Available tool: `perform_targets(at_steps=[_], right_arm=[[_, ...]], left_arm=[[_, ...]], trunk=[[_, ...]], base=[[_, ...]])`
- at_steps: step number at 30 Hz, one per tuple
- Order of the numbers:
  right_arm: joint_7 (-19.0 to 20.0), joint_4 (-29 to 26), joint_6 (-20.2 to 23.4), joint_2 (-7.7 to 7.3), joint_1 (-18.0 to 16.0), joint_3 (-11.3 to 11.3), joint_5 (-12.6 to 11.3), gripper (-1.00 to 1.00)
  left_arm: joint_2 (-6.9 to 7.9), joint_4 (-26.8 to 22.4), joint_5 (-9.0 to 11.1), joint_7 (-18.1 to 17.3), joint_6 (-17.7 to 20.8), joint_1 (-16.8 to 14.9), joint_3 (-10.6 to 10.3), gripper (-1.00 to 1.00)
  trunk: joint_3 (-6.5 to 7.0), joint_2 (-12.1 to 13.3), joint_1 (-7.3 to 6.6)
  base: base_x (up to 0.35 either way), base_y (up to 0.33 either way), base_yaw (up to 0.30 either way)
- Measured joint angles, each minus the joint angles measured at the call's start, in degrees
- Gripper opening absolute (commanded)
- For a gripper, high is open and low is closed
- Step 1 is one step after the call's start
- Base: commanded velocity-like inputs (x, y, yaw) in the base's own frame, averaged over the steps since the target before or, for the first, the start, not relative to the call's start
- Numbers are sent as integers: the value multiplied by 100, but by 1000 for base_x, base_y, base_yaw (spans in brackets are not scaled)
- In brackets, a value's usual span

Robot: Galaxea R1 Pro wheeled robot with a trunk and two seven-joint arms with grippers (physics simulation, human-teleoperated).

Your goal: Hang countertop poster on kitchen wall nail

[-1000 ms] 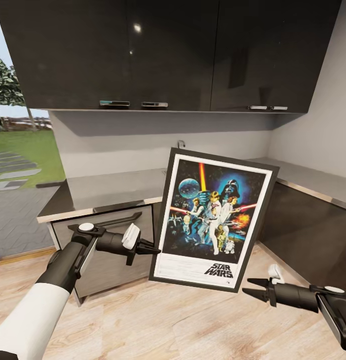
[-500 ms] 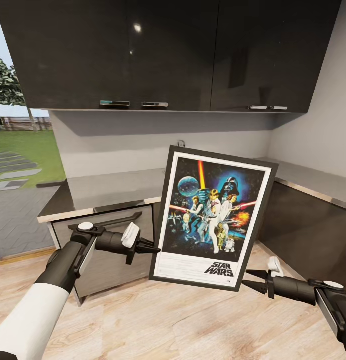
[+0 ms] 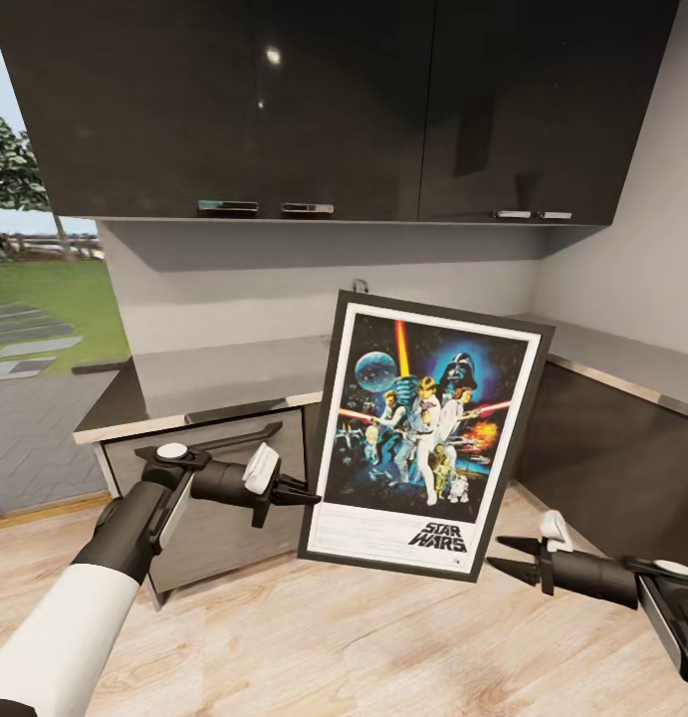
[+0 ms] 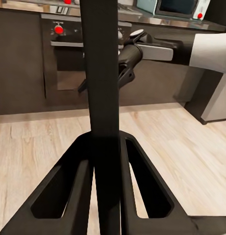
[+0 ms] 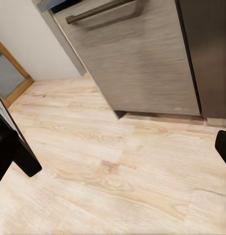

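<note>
**Poster held off the counter by the left tool, right tool drawn slightly back**

The poster (image 3: 423, 436) is held in the air in front of the corner of the kitchen countertop (image 3: 234, 373), upright and tilted a little, its lower edge above the wooden floor (image 3: 314, 637). It is clamped at its left frame edge by the left tool (image 3: 302, 495); in the left wrist view the dark frame is seen passing between the two fingers (image 4: 63, 193), which are closed on it.

Compared with half a second ago, the poster is almost in the same place, only a little steadier. The right tool (image 3: 511, 557) has been moved a small way to the right and down, away from the lower right corner of the frame. Its fingers stand apart and nothing is held in them; it is near the poster but is not touching it. It is judged that the pick-up is done and that the load is now carried by the left arm alone, so the hanging step is still to come.

No wall nail can be made out on the pale wall (image 3: 284, 289) under the dark upper cabinets (image 3: 314, 110); such a stub would be too small to tell here. The back of the poster and its hanging point are hidden. The right arm is cut off by the picture edge
</note>
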Motion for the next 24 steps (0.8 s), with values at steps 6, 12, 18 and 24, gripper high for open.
perform_targets(at_steps=[6,12,18,24], right_arm=[[19,13,-193,-26,-1,-193,27,100],[20,13,-527,-31,-1,-414,25,100],[93,14,-530,-30,-2,-389,23,100],[366,14,-536,-30,-2,-352,38,100]], left_arm=[[-3,5,-5,0,9,0,3,-100],[-3,6,-5,0,10,0,3,-100],[-3,6,-5,0,10,1,3,-100],[-3,6,-5,0,15,0,3,-100]], trunk=[[0,0,0],[0,0,0],[0,0,0],[0,0,0]], base=[[0,0,0],[0,0,0],[0,0,0],[0,0,0]])
